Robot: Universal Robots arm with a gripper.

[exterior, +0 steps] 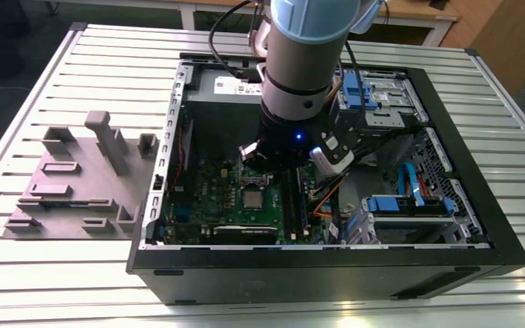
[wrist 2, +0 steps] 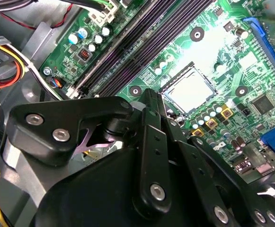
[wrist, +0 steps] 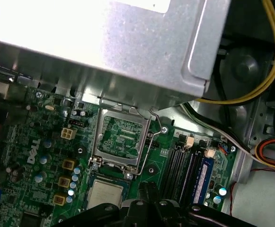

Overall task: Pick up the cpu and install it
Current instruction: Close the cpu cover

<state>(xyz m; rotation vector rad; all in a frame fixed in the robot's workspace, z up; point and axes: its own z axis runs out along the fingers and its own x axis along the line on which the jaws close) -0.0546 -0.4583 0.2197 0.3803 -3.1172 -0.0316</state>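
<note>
One cpu [wrist: 106, 195] sits socketed just beside the hand [wrist: 146, 191]; hand's fully shut.

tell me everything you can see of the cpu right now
The cpu is a small flat square chip with a silvery-grey metal top and a thin pale rim. It lies level in the dark socket on the green motherboard, with the metal frame swung open beside it. Its visible top is bare; the arm hangs above.
</note>
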